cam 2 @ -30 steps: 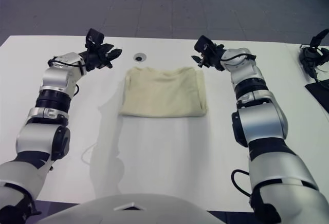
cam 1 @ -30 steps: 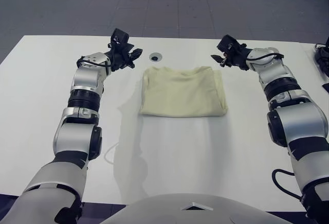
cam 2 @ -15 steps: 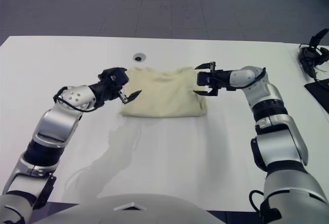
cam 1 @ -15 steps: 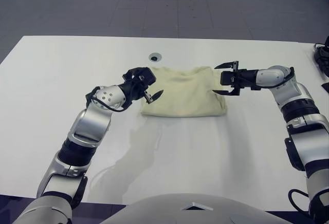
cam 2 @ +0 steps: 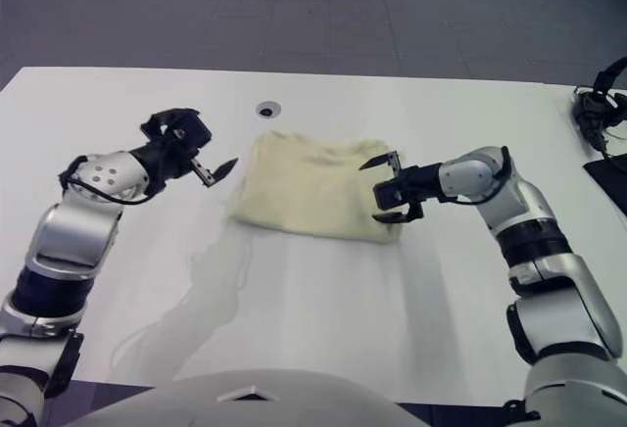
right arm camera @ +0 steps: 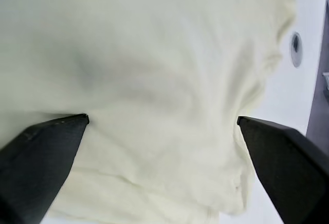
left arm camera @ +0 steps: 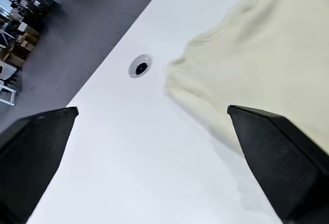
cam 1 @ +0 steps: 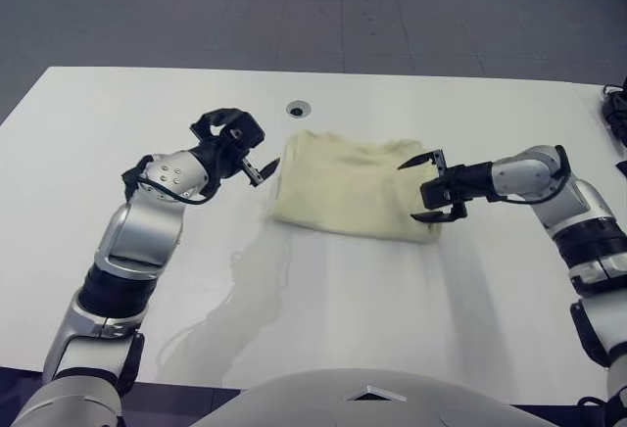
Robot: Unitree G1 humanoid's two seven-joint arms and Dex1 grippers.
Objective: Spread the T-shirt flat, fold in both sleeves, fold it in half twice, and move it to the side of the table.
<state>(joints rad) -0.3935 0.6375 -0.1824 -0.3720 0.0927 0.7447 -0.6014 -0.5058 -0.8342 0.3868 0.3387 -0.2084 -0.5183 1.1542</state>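
Left eye view: pale-yellow T-shirt (cam 1: 348, 187) folded, rumpled; left pincer (cam 1: 263, 170), right pincer (cam 1: 406, 192) both agape

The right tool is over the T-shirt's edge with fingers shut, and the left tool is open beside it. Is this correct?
The right tool is open, not shut, over the edge of the T-shirt; the right wrist view shows it. The left tool is open beside it.
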